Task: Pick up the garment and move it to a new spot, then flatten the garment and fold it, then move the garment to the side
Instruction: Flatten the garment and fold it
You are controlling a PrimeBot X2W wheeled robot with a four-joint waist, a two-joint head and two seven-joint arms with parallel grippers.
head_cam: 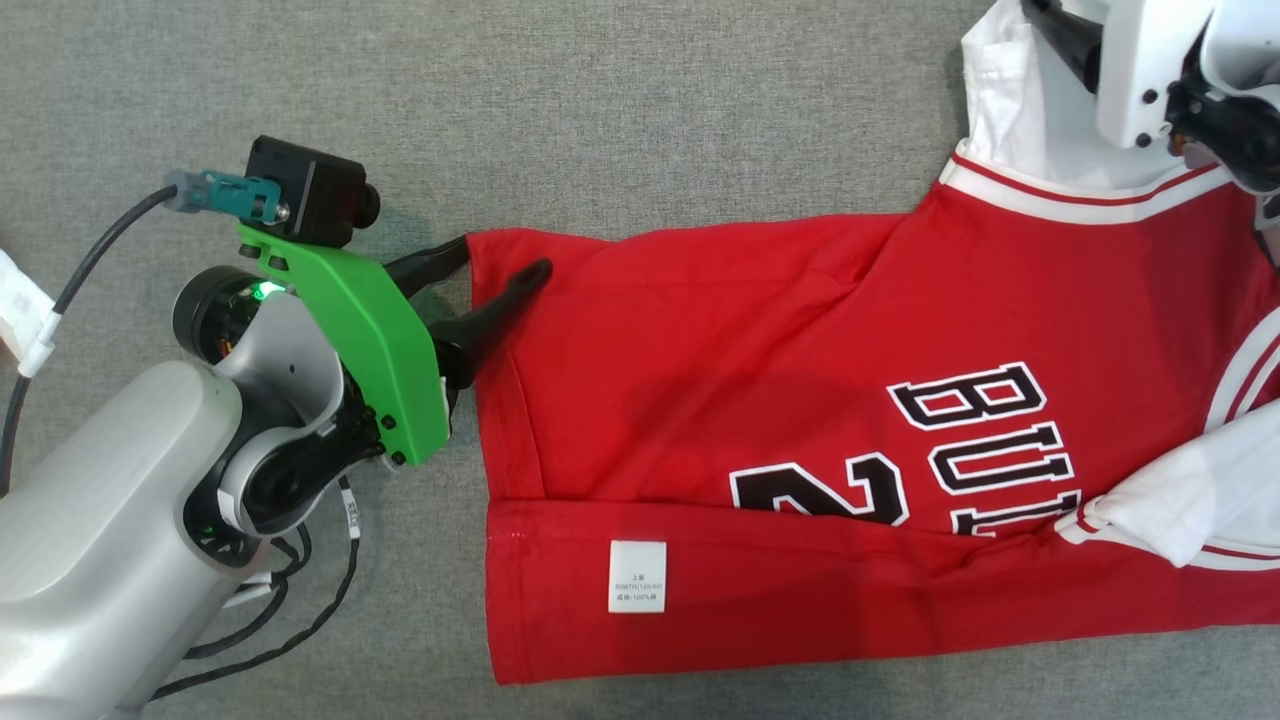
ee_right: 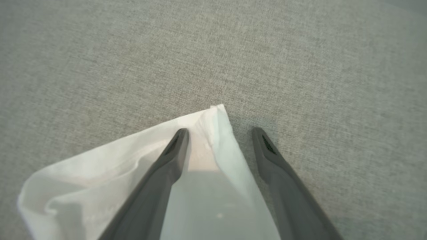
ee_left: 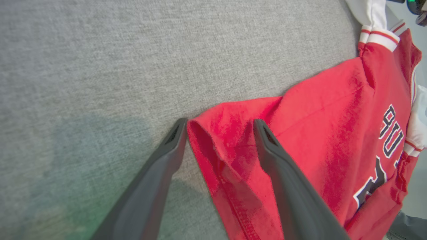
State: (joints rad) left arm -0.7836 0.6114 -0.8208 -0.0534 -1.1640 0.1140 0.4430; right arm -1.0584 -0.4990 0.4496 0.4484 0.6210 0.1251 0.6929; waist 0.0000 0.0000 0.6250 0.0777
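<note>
Garment [head_cam: 800, 420] lies across centre-right of head view. Left gripper [head_cam: 505, 257], jaws spread, straddles hem corner, prob. to pinch & flatten; right gripper [ee_right: 220, 130], also spread, straddles white sleeve [ee_right: 100, 173] tip.

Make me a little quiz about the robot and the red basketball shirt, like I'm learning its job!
1. True or false: the left claw is shut tight on the red jersey.
2. Which thing does the right claw reach over? A) white sleeve B) black number C) green bracket
3. Fill in: the small tag on the jersey is ___ in colour.
Key: 1 false, its fingers stand open astride a corner of the jersey; 2 A; 3 white.
</note>
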